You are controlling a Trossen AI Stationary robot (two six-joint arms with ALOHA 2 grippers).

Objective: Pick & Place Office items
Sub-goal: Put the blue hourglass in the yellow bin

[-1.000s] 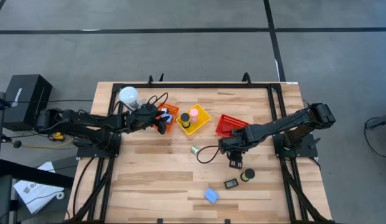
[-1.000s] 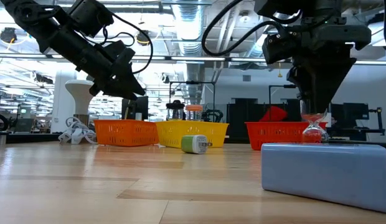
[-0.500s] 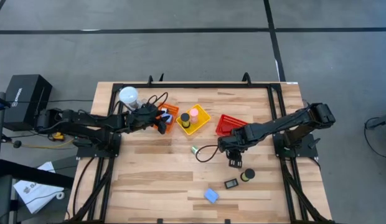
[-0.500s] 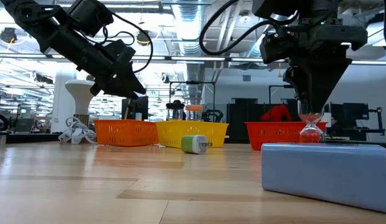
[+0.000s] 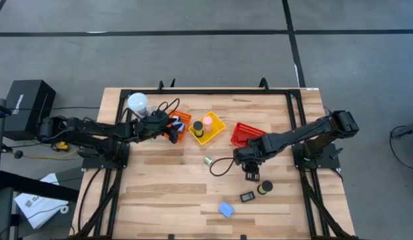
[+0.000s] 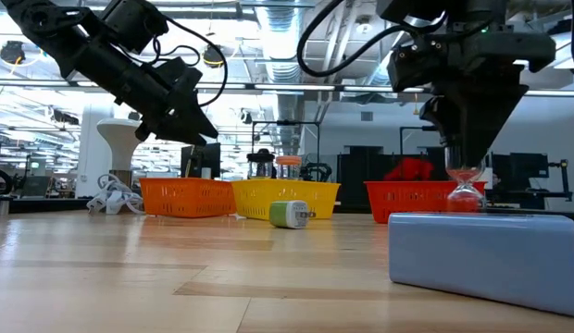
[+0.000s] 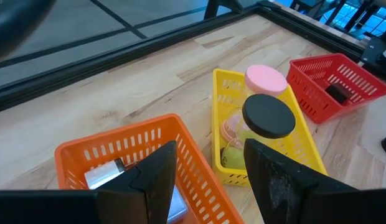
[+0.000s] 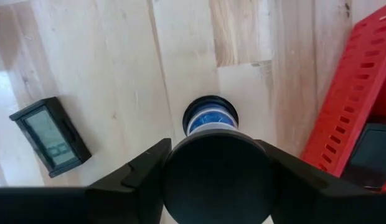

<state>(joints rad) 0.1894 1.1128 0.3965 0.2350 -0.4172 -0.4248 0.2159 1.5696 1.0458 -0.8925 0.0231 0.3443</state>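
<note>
**Three baskets in a row, right gripper holding a dark-capped item beside the red one**

Three mesh baskets are sitting in a line across the far half of the wooden table (image 5: 160,193). The orange basket (image 7: 93,158) is lying at about ten o'clock from table centre. It is holding a small silver-and-black object (image 7: 104,174) and something pale beneath it that I cannot identify. The left gripper (image 7: 208,180) is hovering directly over this basket, its fingers standing apart with nothing between them.

The yellow basket (image 7: 225,99) is sitting just past twelve o'clock, tilted on the diagonal. Inside, a pink-capped cylinder (image 7: 266,79) and a black-capped jar (image 7: 268,117) are standing side by side, touching or nearly so.

The red basket (image 7: 342,68) is lying at about two o'clock. One flat black rectangle (image 7: 338,94) is resting on its floor.

The right gripper (image 8: 216,163) is hanging just outside the red basket, on the side nearer table centre. Its fingers are closing around a round dark-capped item (image 8: 218,177), which shows a blue-and-white ring (image 8: 210,118) at its lower end, down near the tabletop.

Loose on the table: a small green-and-white cylinder (image 5: 208,161) near centre; a black display gadget (image 8: 50,135), a black cylinder (image 5: 265,188) and a light-blue block (image 5: 226,209), all toward five o'clock. A white globe (image 5: 137,102) is standing at the ten o'clock corner.
</note>
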